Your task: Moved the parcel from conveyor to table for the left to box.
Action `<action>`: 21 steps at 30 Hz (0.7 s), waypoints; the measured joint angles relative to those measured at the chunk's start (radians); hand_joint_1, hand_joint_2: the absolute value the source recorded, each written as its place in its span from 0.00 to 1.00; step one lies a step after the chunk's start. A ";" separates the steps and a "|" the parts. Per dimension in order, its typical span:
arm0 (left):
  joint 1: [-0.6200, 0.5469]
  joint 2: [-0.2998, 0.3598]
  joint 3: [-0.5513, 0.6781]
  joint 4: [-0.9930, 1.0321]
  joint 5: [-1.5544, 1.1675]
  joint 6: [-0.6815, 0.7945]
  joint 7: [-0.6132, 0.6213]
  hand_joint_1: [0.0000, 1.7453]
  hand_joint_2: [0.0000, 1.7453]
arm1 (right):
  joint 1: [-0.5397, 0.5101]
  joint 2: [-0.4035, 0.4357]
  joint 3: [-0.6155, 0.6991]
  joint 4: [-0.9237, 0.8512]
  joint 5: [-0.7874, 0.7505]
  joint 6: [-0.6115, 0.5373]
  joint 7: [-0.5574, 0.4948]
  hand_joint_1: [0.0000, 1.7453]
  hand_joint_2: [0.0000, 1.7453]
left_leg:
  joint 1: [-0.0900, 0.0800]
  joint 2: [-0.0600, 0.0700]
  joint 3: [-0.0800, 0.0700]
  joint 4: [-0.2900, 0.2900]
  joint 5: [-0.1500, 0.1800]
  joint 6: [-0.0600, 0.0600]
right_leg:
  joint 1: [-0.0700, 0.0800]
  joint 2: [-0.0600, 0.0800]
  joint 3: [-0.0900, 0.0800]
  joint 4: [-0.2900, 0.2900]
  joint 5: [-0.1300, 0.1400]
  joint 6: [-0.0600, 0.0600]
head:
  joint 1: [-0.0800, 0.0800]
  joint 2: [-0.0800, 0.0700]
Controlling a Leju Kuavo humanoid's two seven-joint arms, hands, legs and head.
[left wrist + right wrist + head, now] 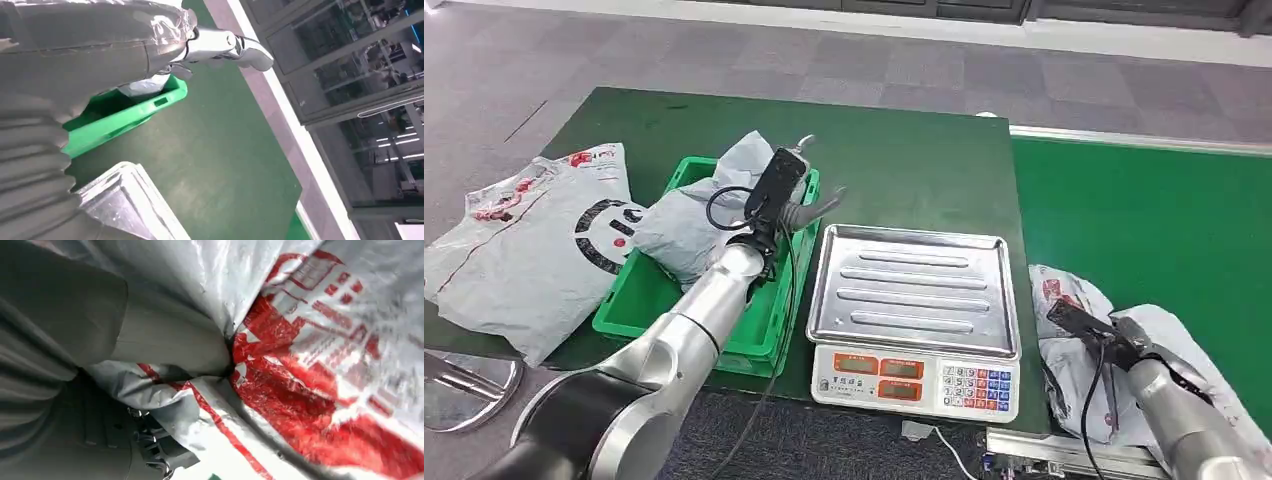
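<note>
A grey parcel with red print (1069,305) lies on the green conveyor (1144,210) at the near right. My right hand (1129,347) is buried in its folds. In the right wrist view the film of this parcel (325,340) is bunched between the thick grey thumb (165,345) and the dark fingers (150,445), so the hand grips it. My left hand (802,205) hovers over the right edge of the green box (639,290), fingers spread and holding nothing. The left wrist view shows a silver finger (225,45) stretched out above the box (125,115). A crumpled grey parcel (689,220) lies inside the box.
A weighing scale with a steel tray (914,285) stands between the box and the conveyor. A large grey bag with a black ring print (534,240) lies on the dark green table (904,170), left of the box. A black cable hangs from each wrist.
</note>
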 measured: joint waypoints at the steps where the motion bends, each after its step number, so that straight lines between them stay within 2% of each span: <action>1: -0.001 0.000 -0.005 0.000 0.005 -0.001 0.001 0.00 1.00 | -0.002 0.000 0.000 0.000 -0.002 -0.010 -0.002 1.00 1.00 | 0.000 0.000 0.000 0.000 0.000 0.000 | 0.000 0.000 0.000 0.000 0.000 0.000 | 0.000 0.000; 10: -0.002 0.008 -0.071 0.000 0.060 -0.004 0.004 0.00 1.00 | 0.029 -0.006 0.000 -0.060 -0.005 -0.089 0.008 1.00 1.00 | 0.000 -0.001 0.000 0.000 0.000 0.000 | 0.000 0.000 0.000 0.000 0.000 0.000 | 0.000 0.000; 21: -0.002 0.014 -0.089 0.000 0.065 -0.004 0.004 0.00 1.00 | 0.044 -0.012 0.000 -0.097 0.003 -0.094 0.020 1.00 1.00 | 0.000 -0.001 0.000 0.000 0.000 0.000 | 0.000 0.000 0.000 0.000 0.000 0.000 | 0.000 0.000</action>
